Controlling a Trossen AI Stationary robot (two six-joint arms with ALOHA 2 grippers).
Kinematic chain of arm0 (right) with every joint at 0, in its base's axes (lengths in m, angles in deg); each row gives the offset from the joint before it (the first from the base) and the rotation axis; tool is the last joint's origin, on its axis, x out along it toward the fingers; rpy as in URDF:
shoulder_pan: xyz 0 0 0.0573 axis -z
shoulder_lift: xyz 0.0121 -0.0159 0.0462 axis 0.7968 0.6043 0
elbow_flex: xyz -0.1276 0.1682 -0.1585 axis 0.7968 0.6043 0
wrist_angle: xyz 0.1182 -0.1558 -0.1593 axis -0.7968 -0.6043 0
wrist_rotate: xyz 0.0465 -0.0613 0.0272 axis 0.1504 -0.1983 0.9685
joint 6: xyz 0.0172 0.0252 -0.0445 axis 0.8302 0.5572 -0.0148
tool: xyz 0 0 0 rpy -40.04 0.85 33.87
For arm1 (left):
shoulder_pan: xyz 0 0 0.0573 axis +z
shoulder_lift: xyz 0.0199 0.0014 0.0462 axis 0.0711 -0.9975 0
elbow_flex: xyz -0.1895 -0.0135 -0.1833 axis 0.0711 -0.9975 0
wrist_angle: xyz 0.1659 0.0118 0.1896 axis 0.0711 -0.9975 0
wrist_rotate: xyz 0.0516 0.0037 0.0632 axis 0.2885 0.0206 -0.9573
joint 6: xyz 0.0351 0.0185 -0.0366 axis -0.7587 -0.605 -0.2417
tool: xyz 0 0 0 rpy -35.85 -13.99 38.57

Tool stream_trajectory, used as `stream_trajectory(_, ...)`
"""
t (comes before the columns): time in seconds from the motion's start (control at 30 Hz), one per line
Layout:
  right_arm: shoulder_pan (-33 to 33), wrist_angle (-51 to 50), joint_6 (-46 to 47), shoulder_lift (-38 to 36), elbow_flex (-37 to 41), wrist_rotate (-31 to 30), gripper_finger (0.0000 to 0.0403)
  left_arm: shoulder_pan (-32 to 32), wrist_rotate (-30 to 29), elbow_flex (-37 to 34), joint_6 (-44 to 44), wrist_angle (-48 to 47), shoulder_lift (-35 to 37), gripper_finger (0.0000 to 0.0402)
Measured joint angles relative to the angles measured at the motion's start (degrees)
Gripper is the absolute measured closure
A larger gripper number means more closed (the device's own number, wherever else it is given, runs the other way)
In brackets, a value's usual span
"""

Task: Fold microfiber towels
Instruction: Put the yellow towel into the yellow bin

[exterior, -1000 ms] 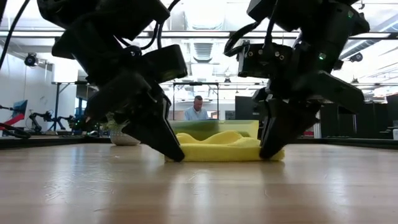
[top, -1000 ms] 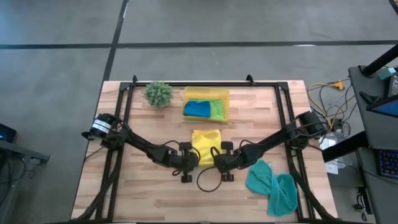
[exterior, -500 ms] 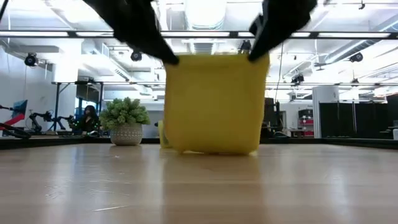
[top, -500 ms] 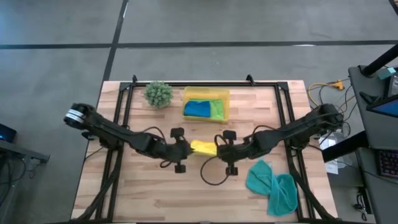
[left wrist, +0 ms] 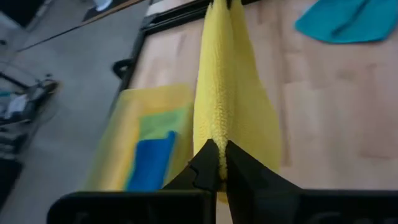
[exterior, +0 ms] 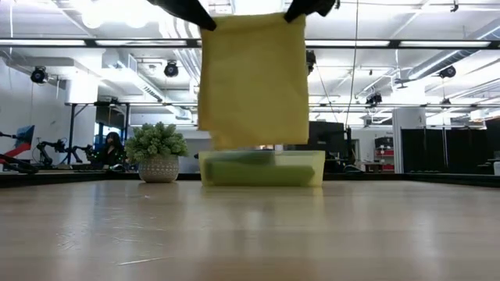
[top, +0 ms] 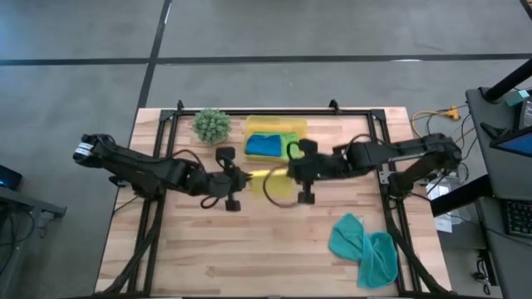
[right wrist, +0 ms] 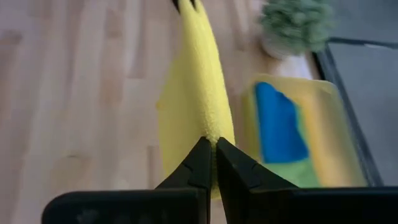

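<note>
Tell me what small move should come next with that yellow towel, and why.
Probably lift it higher. Left gripper and right gripper each pinch a top corner of the yellow towel, which hangs clear above the table, so no fold can be laid yet.

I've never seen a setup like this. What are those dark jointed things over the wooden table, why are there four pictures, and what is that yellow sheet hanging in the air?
The dark jointed things are two robot arms, each ending in a two-finger gripper. One picture looks straight down from above, one looks level across the table top, and two come from cameras on the arms' wrists.

The yellow sheet is a microfiber towel. The left gripper and the right gripper are each shut on a top corner, holding it up so that it hangs clear of the wooden table.

Behind it stands a yellow tray holding a blue towel and a lime green towel. A small potted plant sits beside the tray, and a teal towel lies crumpled near the table's front right corner.
</note>
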Motion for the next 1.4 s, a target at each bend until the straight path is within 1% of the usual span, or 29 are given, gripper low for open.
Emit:
stream_trajectory(0.1,2.64,-2.04,-1.64,1.05,-3.11,-0.22,0.0392,2.52,-0.10,1.60,-1.88,-2.26,0.39,0.0401)
stream_trajectory(0.2,4.92,-2.60,-3.11,1.95,-5.00,-0.67,0.0392,5.76,0.07,2.03,-4.75,-2.44,1.32,0.0401)
stream_trajectory(0.27,6.40,-2.76,-3.92,2.52,-6.02,-0.78,0.0392,8.65,1.27,2.01,-6.08,-2.45,2.11,0.0402)
stream_trajectory(0.33,7.90,-2.58,-4.74,2.94,-6.31,-1.00,0.0392,12.26,3.88,2.03,-6.66,-2.17,2.78,0.0402)
stream_trajectory(0.43,10.35,-2.23,-6.54,3.06,-6.37,-1.65,0.0392,17.89,9.56,2.05,-9.33,-1.52,3.17,0.0402)
stream_trajectory(0.6,16.24,-1.44,-9.49,3.08,-6.37,-1.40,0.0392,26.60,17.25,2.08,-12.41,1.39,2.54,0.0401)
stream_trajectory(0.7,20.67,0.30,-12.94,3.08,-6.37,0.79,0.0392,31.37,20.29,2.08,-13.46,3.56,1.25,0.0401)
stream_trajectory(0.77,24.01,2.60,-15.15,3.09,-6.32,3.60,0.0392,34.32,20.91,2.08,-15.12,5.24,0.21,0.0401)
stream_trajectory(0.87,29.21,6.76,-19.10,3.82,-6.30,5.22,0.0392,38.78,21.98,2.11,-18.05,9.13,-1.98,0.0401)
stream_trajectory(0.97,34.34,10.69,-22.86,5.74,-6.23,8.73,0.0392,43.88,23.85,2.83,-20.22,12.25,-4.83,0.0401)
stream_trajectory(1.03,37.83,12.29,-23.98,7.58,-6.21,11.13,0.0392,47.46,25.38,5.01,-21.26,13.10,-7.64,0.0401)
stream_trajectory(1.13,41.43,16.00,-25.95,10.85,-6.23,11.99,0.0392,52.35,27.45,9.30,-22.38,13.43,-12.29,0.0401)
stream_trajectory(1.27,44.07,22.65,-28.75,14.35,-6.23,11.38,0.0392,56.61,27.34,16.66,-26.94,13.19,-18.40,0.0401)
stream_trajectory(1.4,45.10,27.35,-29.06,16.02,-6.23,9.22,0.0392,58.20,26.98,22.33,-27.54,12.82,-22.29,0.0401)
